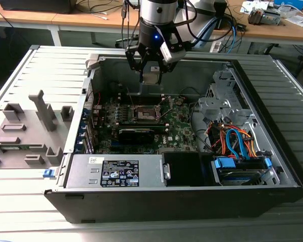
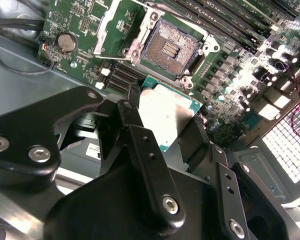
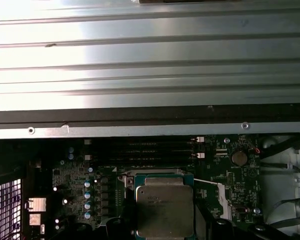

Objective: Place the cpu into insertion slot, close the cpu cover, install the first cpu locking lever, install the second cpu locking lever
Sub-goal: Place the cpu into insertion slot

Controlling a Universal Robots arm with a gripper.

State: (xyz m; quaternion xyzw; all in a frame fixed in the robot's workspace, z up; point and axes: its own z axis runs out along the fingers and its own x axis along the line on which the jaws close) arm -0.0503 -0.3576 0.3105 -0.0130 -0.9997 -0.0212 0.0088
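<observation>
Your arm points straight down into PC case [image 1: 192, 75], pincer [image 1: 151, 75] clamped shut on cpu [image 2: 169, 116], hovering above bare socket [image 2: 170, 50]. Power-supply sticker [image 1: 120, 174] unreadable.

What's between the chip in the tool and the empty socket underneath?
Nothing. In the exterior view the cpu, gripped by the tool, hangs above the open socket with only air between; the second wrist view shows the socket's contacts uncovered.

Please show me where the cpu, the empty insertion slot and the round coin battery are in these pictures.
cpu [image 3: 165, 210]: first wrist view, middle of its silver metal top.
insertion slot [image 2: 170, 50]: second wrist view, middle of its contact field.
coin battery [image 2: 66, 42]: second wrist view, middle of its round face.
</observation>
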